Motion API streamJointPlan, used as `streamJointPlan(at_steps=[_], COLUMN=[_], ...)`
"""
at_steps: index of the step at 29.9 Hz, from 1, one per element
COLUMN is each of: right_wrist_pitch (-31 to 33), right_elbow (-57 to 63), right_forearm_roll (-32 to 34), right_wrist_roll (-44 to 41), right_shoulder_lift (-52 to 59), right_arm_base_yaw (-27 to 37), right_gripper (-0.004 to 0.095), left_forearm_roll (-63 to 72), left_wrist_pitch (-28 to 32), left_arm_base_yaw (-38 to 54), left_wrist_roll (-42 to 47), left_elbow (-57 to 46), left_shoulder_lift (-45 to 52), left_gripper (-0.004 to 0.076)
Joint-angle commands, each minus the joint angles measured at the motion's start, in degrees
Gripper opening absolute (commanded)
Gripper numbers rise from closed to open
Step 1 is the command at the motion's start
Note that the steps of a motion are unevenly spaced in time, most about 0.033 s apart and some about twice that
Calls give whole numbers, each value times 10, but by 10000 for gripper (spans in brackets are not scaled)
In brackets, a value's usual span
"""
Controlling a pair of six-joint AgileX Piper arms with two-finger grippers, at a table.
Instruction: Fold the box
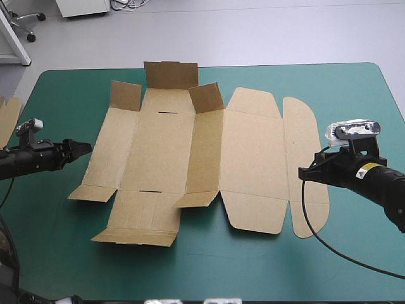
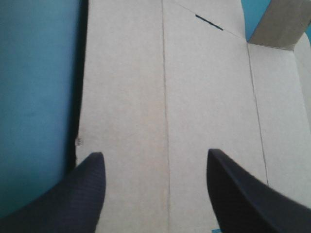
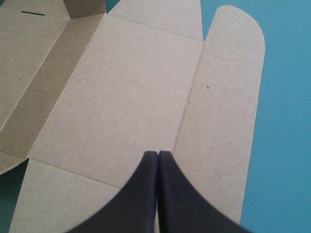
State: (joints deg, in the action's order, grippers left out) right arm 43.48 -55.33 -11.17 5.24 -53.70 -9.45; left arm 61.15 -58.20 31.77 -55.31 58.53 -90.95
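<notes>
My left pincer (image 2: 154, 154) stands wide at the left edge of the box (image 1: 164, 145). My right pincer (image 3: 158, 153) is pressed into one pointed arch over the rounded flap (image 1: 304, 158) on the box's right side. Between them the brown box lies mostly flat on the teal-green bench (image 1: 57, 240), its far flaps (image 1: 171, 75) standing up. More board (image 1: 6, 120) shows at the bench's left edge.
</notes>
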Motion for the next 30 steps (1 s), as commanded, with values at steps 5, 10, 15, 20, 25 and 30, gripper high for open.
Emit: streamJointPlan(at_steps=[5,10,15,20,25,30], right_wrist_pitch=[-22,-15,-8,-6,-7,-7], right_elbow=[-19,-19,-19,-19,-19,-19], right_forearm_roll=[-6,-6,-6,-6,-5,-5], right_wrist_roll=[5,5,3,3,3,3], right_shoulder_lift=[6,6,6,6,6,6], right_arm_base_yaw=[5,5,5,5,5,5], right_gripper=[-34,-34,-33,-33,-33,-33], left_forearm_roll=[61,84,85,84,84,74], left_wrist_pitch=[-79,-138,-161,-161,-161,-161], left_arm_base_yaw=[26,28,47,61,59,37], left_wrist_roll=[-19,-43,-52,-52,-53,-51], left_elbow=[30,52,68,69,69,69], left_shoulder_lift=[-63,-112,-151,-167,-172,-173], left_gripper=[460,460,455,412,375,375])
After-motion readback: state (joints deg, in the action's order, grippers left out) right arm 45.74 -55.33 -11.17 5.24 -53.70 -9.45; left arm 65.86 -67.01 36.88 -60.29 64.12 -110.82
